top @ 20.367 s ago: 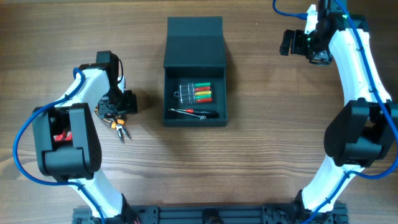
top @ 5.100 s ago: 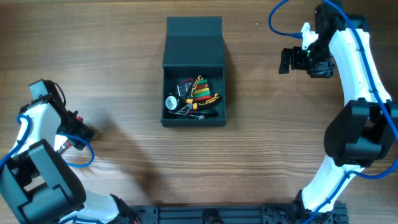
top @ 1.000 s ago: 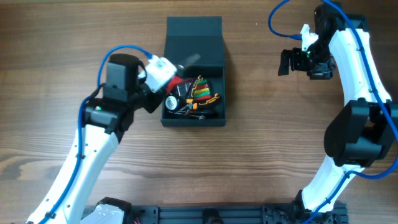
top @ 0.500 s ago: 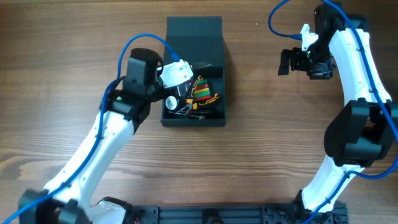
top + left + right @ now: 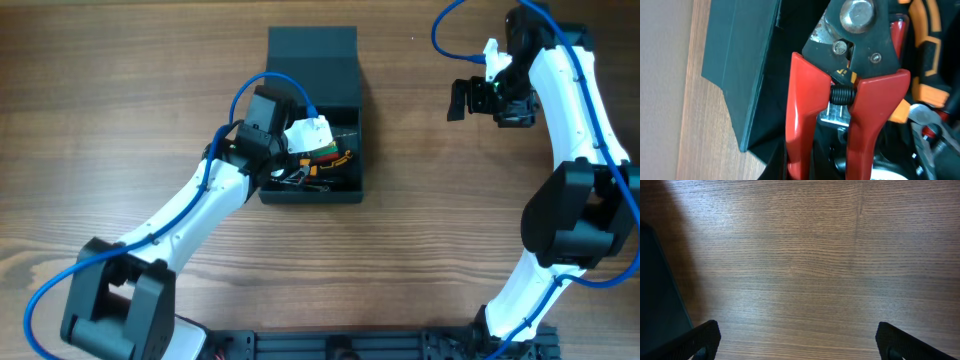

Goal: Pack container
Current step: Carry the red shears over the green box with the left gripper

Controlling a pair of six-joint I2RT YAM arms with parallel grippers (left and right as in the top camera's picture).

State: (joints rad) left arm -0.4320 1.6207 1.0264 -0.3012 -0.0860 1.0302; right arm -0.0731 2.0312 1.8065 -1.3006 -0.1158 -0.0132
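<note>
A container [image 5: 312,62] sits open near the middle of the tabletop's [image 5: 450,250] far edge, its flat lid folded back toward that edge. The left arm reaches in over the container's left wall. From overhead its white wrist housing covers the left gripper [image 5: 318,140] and much of the box interior, so only part of a jumble of tools [image 5: 338,158] shows beside it.

In the left wrist view, red-handled pliers [image 5: 807,120] fill the frame, with a coil spring between the handles and a dark bolted head at the top. The handles run off the bottom edge, and the gripper's fingers are cut off there. The pliers hang close under the camera above the other tools, so the gripper appears clenched on them, inside the container. The container wall [image 5: 740,65] stands at the left, and an orange-and-black handle [image 5: 926,75] is cut off at the right.

The right gripper [image 5: 458,98] is near the far right corner, well apart from the container. Its fingertips [image 5: 702,337] are spread wide over bare wood. A dark shape [image 5: 655,290] at that view's left edge is too cropped to identify.
</note>
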